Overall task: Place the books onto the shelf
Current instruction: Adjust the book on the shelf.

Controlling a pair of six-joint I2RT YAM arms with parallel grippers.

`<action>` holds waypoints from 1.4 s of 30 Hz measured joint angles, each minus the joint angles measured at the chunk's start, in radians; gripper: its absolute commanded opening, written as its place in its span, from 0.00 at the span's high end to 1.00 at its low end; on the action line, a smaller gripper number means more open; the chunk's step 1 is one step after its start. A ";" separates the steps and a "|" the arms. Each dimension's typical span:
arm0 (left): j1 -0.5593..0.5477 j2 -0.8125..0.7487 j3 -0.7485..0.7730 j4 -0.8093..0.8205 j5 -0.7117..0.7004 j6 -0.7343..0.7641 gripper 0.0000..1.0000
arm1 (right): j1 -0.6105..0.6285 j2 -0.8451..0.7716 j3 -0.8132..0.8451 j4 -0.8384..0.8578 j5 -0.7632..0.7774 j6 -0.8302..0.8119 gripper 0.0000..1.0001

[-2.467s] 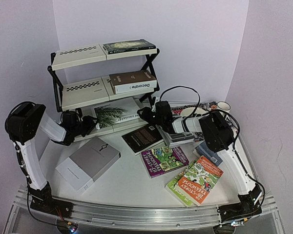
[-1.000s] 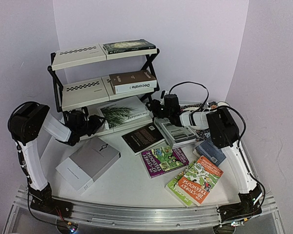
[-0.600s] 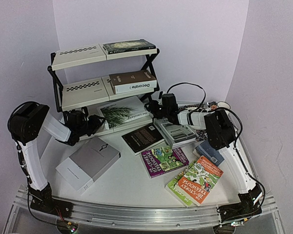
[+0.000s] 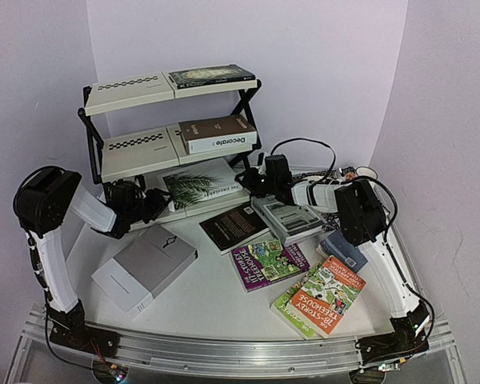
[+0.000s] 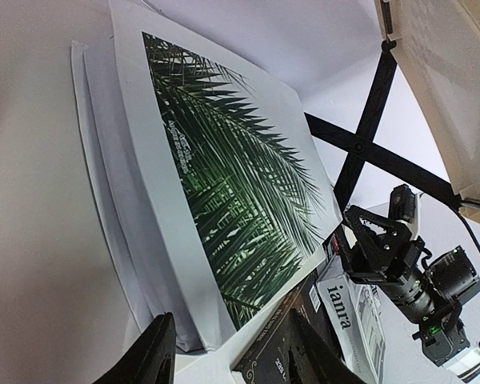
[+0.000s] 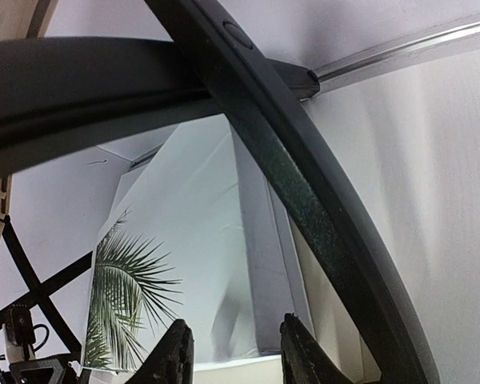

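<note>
The shelf (image 4: 132,84) stands at the back left. A dark book (image 4: 212,76) lies on its top board, the brown "Decorate" book (image 4: 218,134) on the middle one, and the white palm-leaf book (image 4: 196,188) on the bottom one. My left gripper (image 4: 158,202) is open at that book's left end, its near corner (image 5: 196,340) ahead of the gripper (image 5: 232,324). My right gripper (image 4: 246,180) is at the right end, beside the black frame (image 6: 304,216). It is open (image 6: 235,320), with the book's edge (image 6: 260,320) ahead of its fingers.
On the table lie a plain grey book (image 4: 144,266), a black book (image 4: 234,226), the grey "laura" book (image 4: 286,216), three colourful paperbacks (image 4: 270,262) (image 4: 320,294) and a dark blue book (image 4: 344,250). A mug (image 4: 366,174) sits on a placemat at the back right.
The palm-leaf book has stayed in place on the bottom board. My right gripper has stayed at its right end, and its fingers are still open. The left arm has barely moved.
</note>
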 measured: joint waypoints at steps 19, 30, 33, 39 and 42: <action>0.004 0.027 0.005 0.000 0.046 -0.019 0.53 | 0.003 -0.103 -0.196 0.077 -0.034 -0.005 0.44; 0.006 0.025 0.004 0.000 0.017 -0.018 0.51 | 0.003 -0.109 -0.120 -0.016 0.017 -0.044 0.42; 0.008 0.025 0.004 0.000 0.013 -0.018 0.49 | 0.003 -0.079 -0.037 -0.042 0.020 -0.060 0.42; 0.017 0.025 0.004 -0.002 0.012 -0.015 0.43 | 0.003 -0.016 0.068 -0.080 0.022 -0.086 0.40; 0.020 0.025 0.004 -0.004 0.012 -0.013 0.41 | 0.003 0.016 0.095 -0.107 0.023 -0.100 0.39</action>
